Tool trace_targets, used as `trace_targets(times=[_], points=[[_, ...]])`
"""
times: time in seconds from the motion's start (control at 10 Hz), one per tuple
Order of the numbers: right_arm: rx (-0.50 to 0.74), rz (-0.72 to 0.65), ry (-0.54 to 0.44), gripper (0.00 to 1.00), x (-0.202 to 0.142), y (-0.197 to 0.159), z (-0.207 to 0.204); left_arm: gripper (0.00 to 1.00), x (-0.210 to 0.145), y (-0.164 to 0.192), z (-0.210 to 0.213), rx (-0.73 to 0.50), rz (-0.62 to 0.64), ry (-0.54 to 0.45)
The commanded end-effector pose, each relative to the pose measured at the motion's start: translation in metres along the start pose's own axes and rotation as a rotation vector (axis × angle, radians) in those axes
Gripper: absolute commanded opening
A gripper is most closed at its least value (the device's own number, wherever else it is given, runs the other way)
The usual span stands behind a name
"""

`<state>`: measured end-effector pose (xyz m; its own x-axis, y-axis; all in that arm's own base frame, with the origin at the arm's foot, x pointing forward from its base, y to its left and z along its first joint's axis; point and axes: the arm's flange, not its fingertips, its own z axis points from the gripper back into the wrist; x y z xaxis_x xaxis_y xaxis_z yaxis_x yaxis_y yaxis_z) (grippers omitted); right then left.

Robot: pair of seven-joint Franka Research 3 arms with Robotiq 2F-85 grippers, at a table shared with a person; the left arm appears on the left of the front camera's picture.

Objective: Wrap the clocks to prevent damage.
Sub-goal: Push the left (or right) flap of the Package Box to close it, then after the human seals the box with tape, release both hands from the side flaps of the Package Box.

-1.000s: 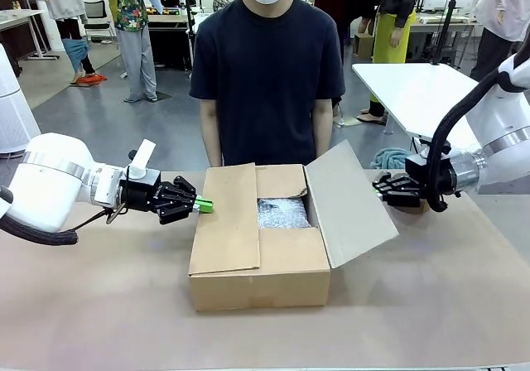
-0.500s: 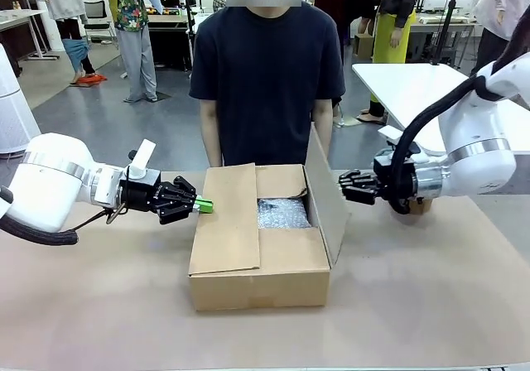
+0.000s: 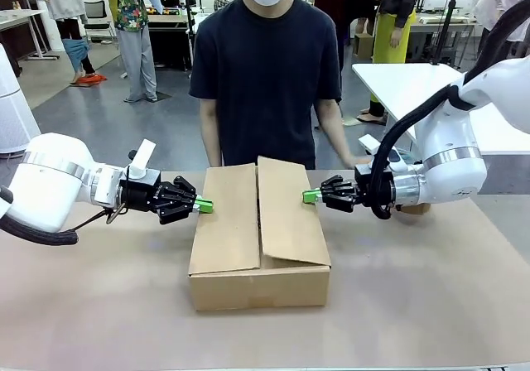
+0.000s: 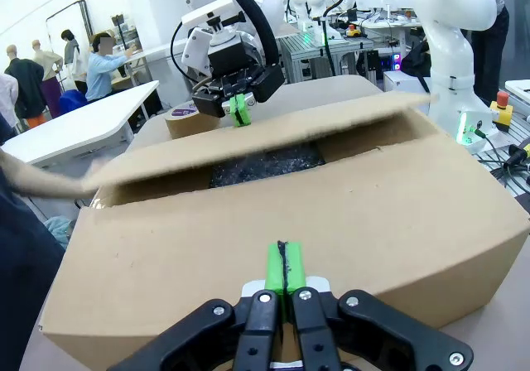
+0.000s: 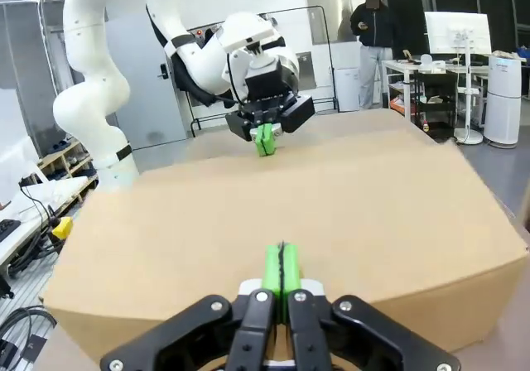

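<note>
The cardboard box (image 3: 257, 255) sits mid-table with both top flaps down. The clocks are hidden inside it. Through the gap under the right flap (image 4: 273, 131), the left wrist view shows dark bubble wrap (image 4: 265, 160). My left gripper (image 3: 203, 205) is shut and empty, its green tips at the left flap's outer edge (image 4: 281, 272). My right gripper (image 3: 311, 195) is shut and empty too, its tips against the outer edge of the right flap (image 5: 281, 272). Each wrist view shows the other gripper across the box: the right gripper (image 4: 240, 110) and the left gripper (image 5: 265, 139).
A person in a dark T-shirt (image 3: 267, 73) stands right behind the box, one hand (image 3: 360, 162) near my right gripper. A roll of brown tape (image 4: 186, 122) lies on the table behind my right arm. A white table (image 3: 414, 89) stands at the back right.
My right gripper swept left and pushed the open right flap down over the box, covering the bubble wrap in the front view. The left arm stayed still.
</note>
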<state>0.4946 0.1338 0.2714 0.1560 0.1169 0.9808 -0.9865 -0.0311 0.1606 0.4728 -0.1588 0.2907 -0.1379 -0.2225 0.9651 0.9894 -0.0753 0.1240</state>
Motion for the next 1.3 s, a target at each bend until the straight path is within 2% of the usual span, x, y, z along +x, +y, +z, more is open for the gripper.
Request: trace_targets(times=[0.0,0.1,0.3,0.4,0.5,1.2], points=[[-0.037,0.018,0.038,0.01,-0.015,-0.012,-0.008,0.00,-0.003,0.000,-0.002,0.001,0.001,0.008],[-0.019,0.002,0.092,0.01,-0.026,-0.017,-0.006,0.00,-0.003,0.000,-0.002,0.001,0.001,0.008],[0.115,0.004,0.213,0.01,-0.033,-0.013,0.006,0.00,-0.003,0.000,-0.002,0.001,0.001,0.008],[0.404,0.082,0.334,0.01,-0.025,-0.005,0.035,0.00,-0.003,0.000,-0.002,0.001,0.001,0.008],[0.054,0.016,0.055,0.01,-0.001,-0.010,0.000,0.00,-0.003,0.000,-0.002,0.001,0.001,0.008],[0.054,0.016,0.055,0.01,-0.001,-0.010,0.000,0.00,-0.003,0.000,-0.002,0.001,0.001,0.008]])
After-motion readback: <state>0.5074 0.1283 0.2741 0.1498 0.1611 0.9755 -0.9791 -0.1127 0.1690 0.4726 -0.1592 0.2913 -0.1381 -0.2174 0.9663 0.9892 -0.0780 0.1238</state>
